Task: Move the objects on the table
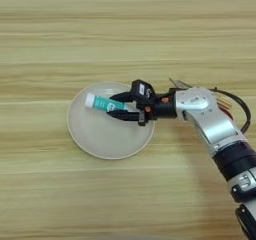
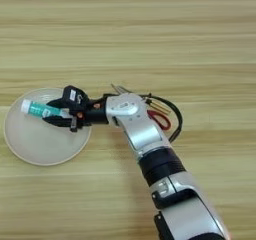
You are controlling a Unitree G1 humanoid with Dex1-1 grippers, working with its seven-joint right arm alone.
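Holding the glue stick point(image 1: 103, 103) over the plate point(image 1: 95, 139), centre-left of frame, the right claw point(image 1: 118, 106) has fingers shut on its teal end. Long axis runs left-right w/ white cap pointing left, away from arm.

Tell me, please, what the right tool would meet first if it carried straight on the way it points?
The right tool points left over the plate with the glue stick between its fingers. Ahead lies only the plate's left rim, then bare table.

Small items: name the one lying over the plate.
The teal-and-white glue stick, between the fingers of the right gripper above the beige plate; the thin amber-handled tool lies off the plate, behind the forearm.
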